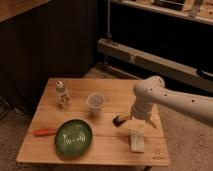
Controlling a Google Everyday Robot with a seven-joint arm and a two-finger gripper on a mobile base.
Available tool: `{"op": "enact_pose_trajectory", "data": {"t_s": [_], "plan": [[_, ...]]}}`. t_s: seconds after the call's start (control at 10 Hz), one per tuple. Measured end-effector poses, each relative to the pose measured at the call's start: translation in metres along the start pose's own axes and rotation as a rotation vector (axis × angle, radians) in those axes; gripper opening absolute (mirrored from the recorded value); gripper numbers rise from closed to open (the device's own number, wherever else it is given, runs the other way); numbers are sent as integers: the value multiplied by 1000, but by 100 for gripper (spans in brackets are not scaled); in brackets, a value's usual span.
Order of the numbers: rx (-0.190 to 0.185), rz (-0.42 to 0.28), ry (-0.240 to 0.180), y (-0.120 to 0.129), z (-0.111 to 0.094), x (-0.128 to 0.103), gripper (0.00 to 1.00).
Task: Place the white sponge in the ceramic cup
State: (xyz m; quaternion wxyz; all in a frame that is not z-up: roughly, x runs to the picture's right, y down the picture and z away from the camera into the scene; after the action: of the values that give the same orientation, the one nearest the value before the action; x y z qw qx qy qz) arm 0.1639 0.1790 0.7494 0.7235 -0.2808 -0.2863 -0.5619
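Gripper hovers near one sponge, one cup.

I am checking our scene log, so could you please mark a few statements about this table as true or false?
1. The white sponge lies inside the ceramic cup. False: it lies on the table, near the front right.
2. The green plate sits in front of the cup, to its left. True.
3. The gripper is above the bottle. False: it is between cup and sponge.
4. A red-handled tool lies left of the plate. True.
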Motion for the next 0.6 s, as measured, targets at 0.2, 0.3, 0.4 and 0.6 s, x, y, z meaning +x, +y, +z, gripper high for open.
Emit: {"op": "enact_pose_trajectory", "data": {"t_s": [0.2,0.3,0.4,0.6], "plan": [[104,-4,-42,7,6,1,100],[139,-3,-46,5,13,2,100],[141,2,-49,5,27,3,100],[85,14,-41,7,47,4,100]]}}
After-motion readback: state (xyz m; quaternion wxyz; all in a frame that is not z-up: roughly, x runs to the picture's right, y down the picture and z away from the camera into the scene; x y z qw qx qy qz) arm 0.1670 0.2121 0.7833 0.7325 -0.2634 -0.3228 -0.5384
